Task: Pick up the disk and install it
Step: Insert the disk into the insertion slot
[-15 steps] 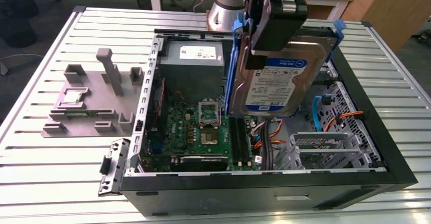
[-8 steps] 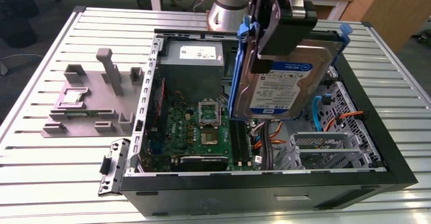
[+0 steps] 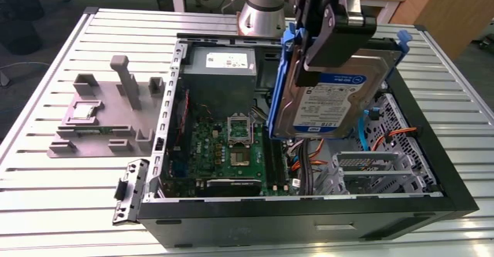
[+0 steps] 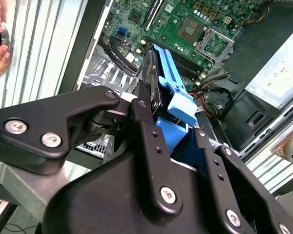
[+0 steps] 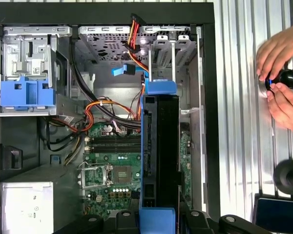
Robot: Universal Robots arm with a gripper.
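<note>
Upper right of the exterior view, over the open computer case, the gripper clamps the disk, seemingly touching nothing below.

A slatted metal table stands before wooden furniture.

Silver arm stands at the back in the exterior view, wrist bent over so the gripper points downward. Black linkage fingers are drawn in from both sides and clamped on the broad faces of the disk, carried on edge and slightly tilted. In the first wrist view the fingers straddle its near end.
</note>
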